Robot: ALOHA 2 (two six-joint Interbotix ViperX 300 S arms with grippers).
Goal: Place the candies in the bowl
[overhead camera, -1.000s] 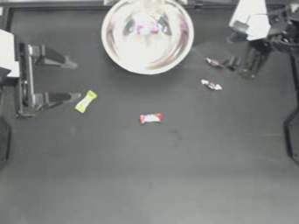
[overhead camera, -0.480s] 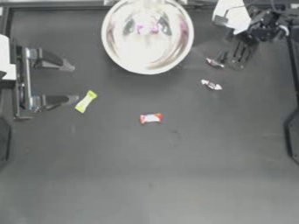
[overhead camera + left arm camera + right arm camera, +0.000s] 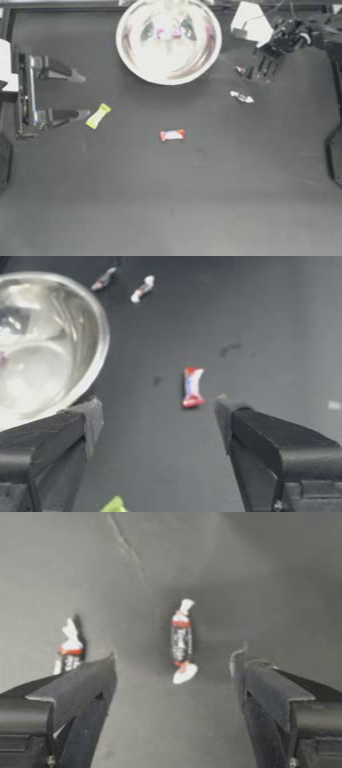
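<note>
One pink candy (image 3: 168, 33) already sits in your bowl (image 3: 137, 60); four remain on the table. Your right gripper (image 3: 262, 68), jaws apart, straddles a whitish-red candy (image 3: 181, 641) right of the bowl. Left gripper (image 3: 72, 95) waits spread wide at left.

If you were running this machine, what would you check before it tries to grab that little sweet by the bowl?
1. Right end effector open: ok, its jaws stand wide apart.
2. Sweet lined up: ok, one whitish-red candy lies between the jaws in the right wrist view; the other whitish-red candy sits outside one jaw.
3. Contact: not ok yet, the jaws are clear of the candy.
4. Metal bowl free to receive: ok, it holds only a pink-purple candy.
5. Left end effector out of the way: ok, open at the table's left side, beside the yellow-green candy.
6. Height above the table: cannot tell.
</note>
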